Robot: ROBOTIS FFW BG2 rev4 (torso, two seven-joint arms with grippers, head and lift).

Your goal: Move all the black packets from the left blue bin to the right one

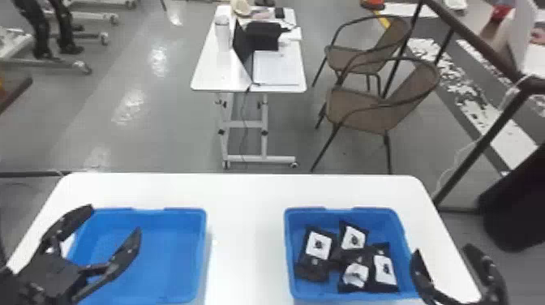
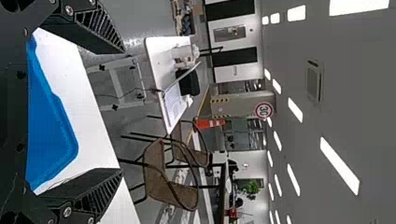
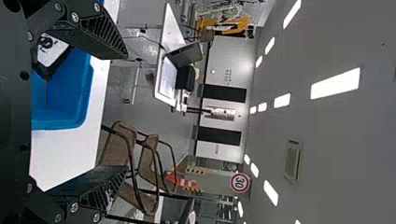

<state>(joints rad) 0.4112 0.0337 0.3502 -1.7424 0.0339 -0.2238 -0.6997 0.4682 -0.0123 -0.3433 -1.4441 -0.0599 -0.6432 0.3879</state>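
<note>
My left gripper (image 1: 115,217) stands open over the left part of the left blue bin (image 1: 170,251), which holds no packets. Several black packets, among them one (image 1: 318,247) at the left and one (image 1: 353,237) at the back, lie in the right blue bin (image 1: 348,212). My right gripper (image 1: 443,248) is open at that bin's right side. In the left wrist view, the left gripper (image 2: 122,112) has widely parted fingers with the blue bin (image 2: 49,121) seen between them. The right wrist view shows the right gripper (image 3: 127,112) open, with a black packet (image 3: 50,53) in the bin (image 3: 70,100).
Both bins stand on a white table (image 1: 243,194), with a strip of tabletop between them. Beyond it are a smaller white table (image 1: 227,79) with a laptop, two brown chairs (image 1: 365,103) and a dark railing (image 1: 482,142) at the right.
</note>
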